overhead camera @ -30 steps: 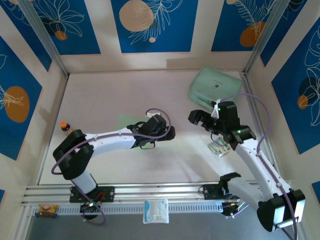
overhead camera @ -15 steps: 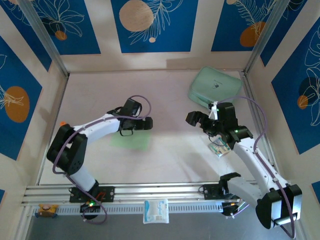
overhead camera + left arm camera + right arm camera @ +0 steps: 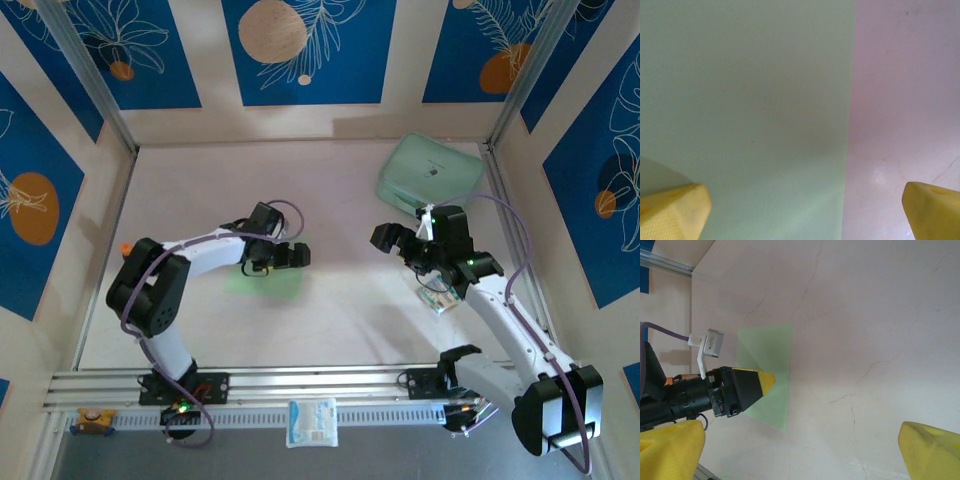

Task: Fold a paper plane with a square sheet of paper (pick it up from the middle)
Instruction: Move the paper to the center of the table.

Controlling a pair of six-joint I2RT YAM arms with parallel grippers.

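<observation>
top external view: the square sheet of paper (image 3: 262,283) lies flat on the table (image 3: 340,190), left of centre and a little towards the near side. the left arm reaches in from the left, and the left gripper (image 3: 291,256) sits over the far right part of the sheet with its jaws spread wide and nothing between them. the sheet's near edge and near corners lie clear of the arm.

in the left wrist view one yellow fingertip (image 3: 671,212) is above the green paper and the other is above bare table. the sheet's straight edge runs between them, closer to the middle than to either tip. a soft shadow falls on the paper beside the first tip. whether the tips touch the surface cannot be told.

the right gripper (image 3: 392,240) is right of centre, well apart from the sheet, turned towards the left. its jaws are also spread wide and hold nothing. in the right wrist view the left gripper's dark body and yellow tip lie over the sheet.

a mint-green case (image 3: 430,172) rests in the far right corner. a white-and-blue printed packet (image 3: 440,297) lies beside the right forearm. a small orange-capped bottle (image 3: 126,249) stands near the left wall.
</observation>
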